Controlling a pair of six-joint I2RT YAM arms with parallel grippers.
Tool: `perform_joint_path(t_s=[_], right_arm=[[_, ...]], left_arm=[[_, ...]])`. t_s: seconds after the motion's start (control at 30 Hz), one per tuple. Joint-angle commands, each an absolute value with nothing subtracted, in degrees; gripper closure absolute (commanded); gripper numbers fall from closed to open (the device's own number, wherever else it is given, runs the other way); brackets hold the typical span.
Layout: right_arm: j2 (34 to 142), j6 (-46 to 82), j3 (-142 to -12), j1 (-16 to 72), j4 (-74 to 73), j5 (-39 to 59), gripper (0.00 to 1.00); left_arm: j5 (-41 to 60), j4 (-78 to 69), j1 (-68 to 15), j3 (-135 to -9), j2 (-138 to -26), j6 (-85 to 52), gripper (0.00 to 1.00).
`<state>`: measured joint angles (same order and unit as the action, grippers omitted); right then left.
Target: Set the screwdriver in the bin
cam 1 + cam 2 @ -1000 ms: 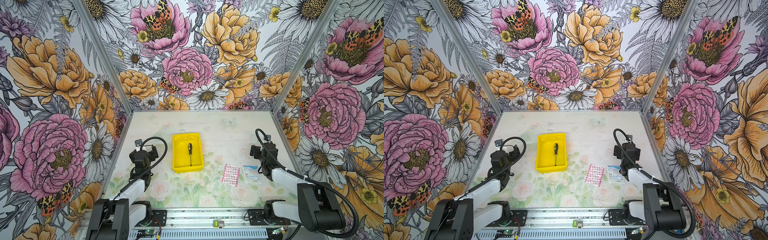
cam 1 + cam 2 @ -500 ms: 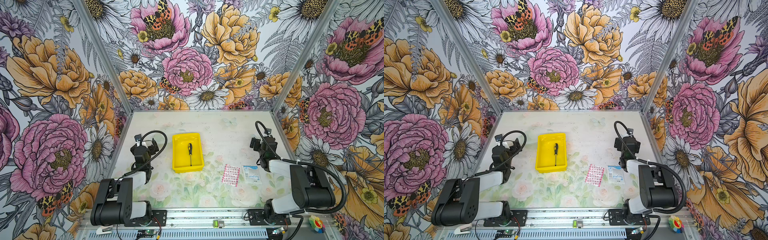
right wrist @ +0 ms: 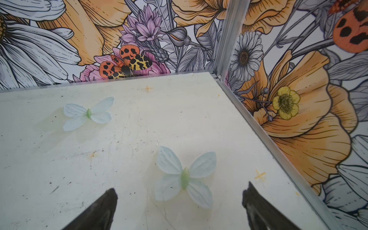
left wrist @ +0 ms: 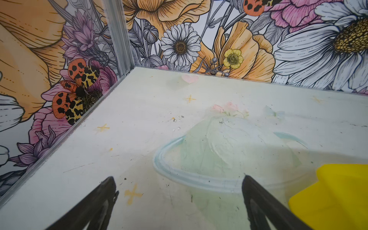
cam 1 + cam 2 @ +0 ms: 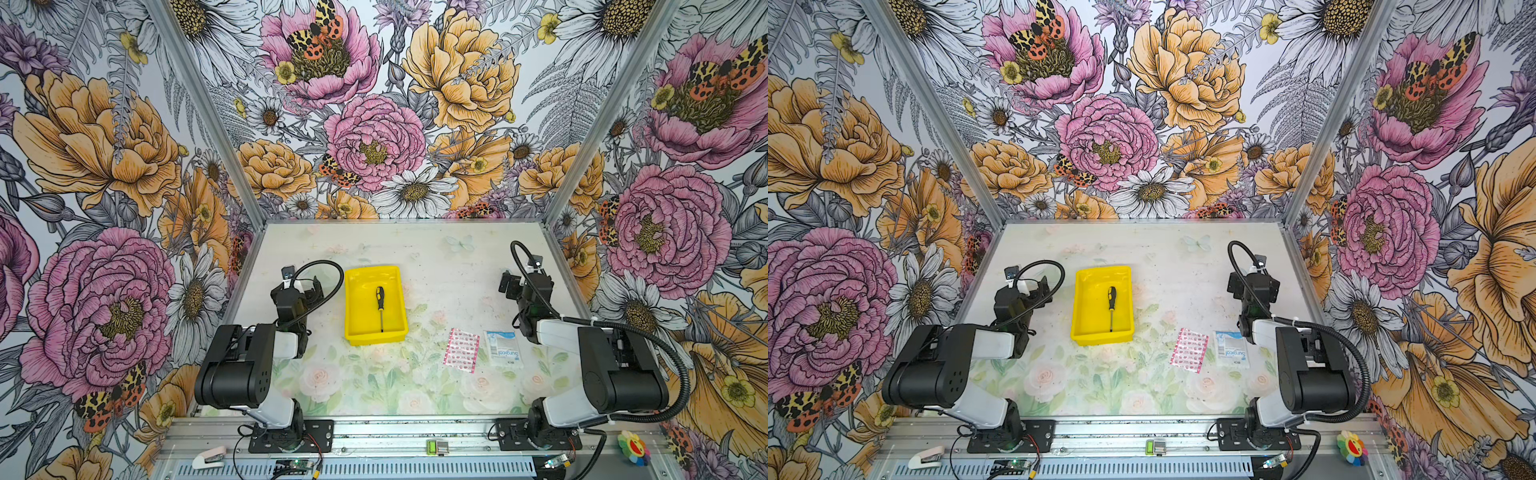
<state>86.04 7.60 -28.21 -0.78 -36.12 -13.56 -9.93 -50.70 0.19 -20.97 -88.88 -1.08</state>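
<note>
The screwdriver (image 5: 380,307) (image 5: 1111,307), black-and-yellow handle and thin shaft, lies flat inside the yellow bin (image 5: 359,316) (image 5: 1088,316) in both top views, handle toward the back wall. My left gripper (image 5: 311,287) (image 4: 178,178) hovers just left of the bin, open and empty over bare table. A corner of the bin (image 4: 334,195) shows in the left wrist view. My right gripper (image 5: 510,286) (image 3: 180,187) is far off at the right, open over a printed butterfly, holding nothing. Both arms are folded back over their bases.
A pink patterned packet (image 5: 462,350) and a white surgical packet (image 5: 503,348) lie on the table right of the bin, near the right arm. Flowered walls close in the left, back and right sides. A small white item (image 5: 209,458) sits on the front rail.
Both arms have folded back, their big links rising over the bases. The grippers have stayed open, and the screwdriver has stayed still in the bin.
</note>
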Motion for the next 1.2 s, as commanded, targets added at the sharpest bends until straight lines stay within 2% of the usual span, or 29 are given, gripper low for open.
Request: perform_joint_path(t_s=[0.0,0.07,1.17], right_arm=[[86.0,6.9,-24.4,-0.9,-44.0,-11.7,0.01],[88.5,6.0,-21.5,-0.3,-52.3,-12.4,0.00],[87.8,6.0,-21.7,0.0,-50.7,-13.2,0.00]], left_arm=[[-8.3,-53.9,0.0,-21.6,-88.8,-0.1,0.01],[-8.6,-54.0,0.0,-21.4,-88.9,0.0,0.01],[-7.7,-54.0,-0.7,-21.5,-88.9,1.2,0.01]])
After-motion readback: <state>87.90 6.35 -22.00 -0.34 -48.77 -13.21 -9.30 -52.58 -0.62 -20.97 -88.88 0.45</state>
